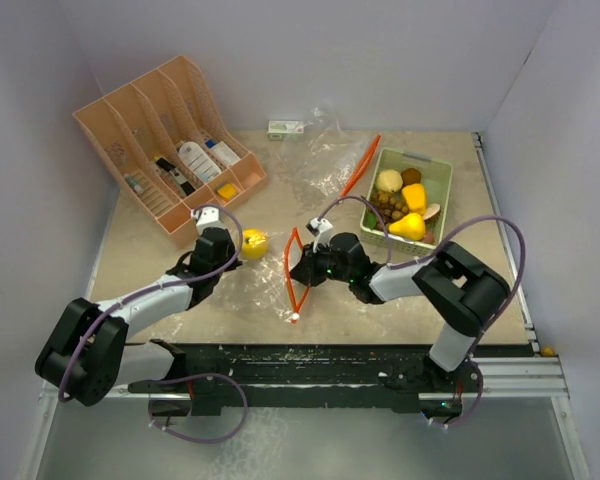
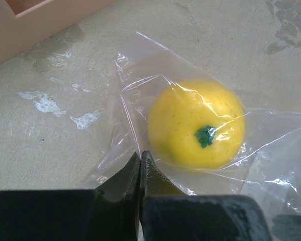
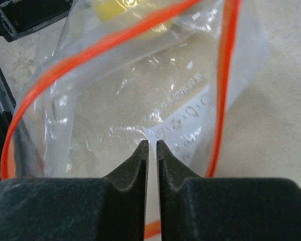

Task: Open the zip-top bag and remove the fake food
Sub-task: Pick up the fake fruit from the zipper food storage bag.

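Our left end effector (image 2: 140, 156) pinches the bag (image 2: 135, 95) holding 1 lemon (image 2: 196, 123); our right end effector (image 3: 152, 145) sits nearly closed at the orange zip (image 3: 221, 100); we cannot tell whether it grips.

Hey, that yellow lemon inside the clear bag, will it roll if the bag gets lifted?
Probably: the lemon looks round and glossy, so it should roll or slide easily. The bag is thin, crinkled film, so it likely sags instead of cradling it.
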You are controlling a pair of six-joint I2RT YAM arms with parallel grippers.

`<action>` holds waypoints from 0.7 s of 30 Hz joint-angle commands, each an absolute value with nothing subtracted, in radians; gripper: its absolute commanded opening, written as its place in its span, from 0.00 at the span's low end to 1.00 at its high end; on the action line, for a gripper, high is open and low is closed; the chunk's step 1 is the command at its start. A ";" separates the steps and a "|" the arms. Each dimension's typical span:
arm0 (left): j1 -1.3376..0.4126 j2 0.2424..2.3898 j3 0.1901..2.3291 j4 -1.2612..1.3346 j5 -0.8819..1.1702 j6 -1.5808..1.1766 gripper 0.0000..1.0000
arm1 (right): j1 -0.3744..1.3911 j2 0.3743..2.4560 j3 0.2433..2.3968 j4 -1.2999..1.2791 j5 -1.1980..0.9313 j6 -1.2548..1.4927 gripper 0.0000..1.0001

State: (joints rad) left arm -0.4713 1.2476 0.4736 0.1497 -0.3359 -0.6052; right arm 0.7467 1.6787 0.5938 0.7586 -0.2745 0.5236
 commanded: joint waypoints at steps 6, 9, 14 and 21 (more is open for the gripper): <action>-0.550 1.068 0.453 0.172 -0.434 -0.558 0.00 | 0.770 1.870 0.755 0.977 -0.263 0.553 0.11; -0.581 0.966 0.442 0.186 -0.462 -0.528 0.00 | 0.771 1.915 0.780 1.003 -0.275 0.561 0.10; -0.587 0.951 0.388 0.258 -0.477 -0.508 0.00 | 0.771 1.900 0.784 0.994 -0.256 0.558 0.10; -0.588 1.097 0.448 0.208 -0.505 -0.529 0.00 | 0.771 1.858 0.774 0.992 -0.243 0.537 0.32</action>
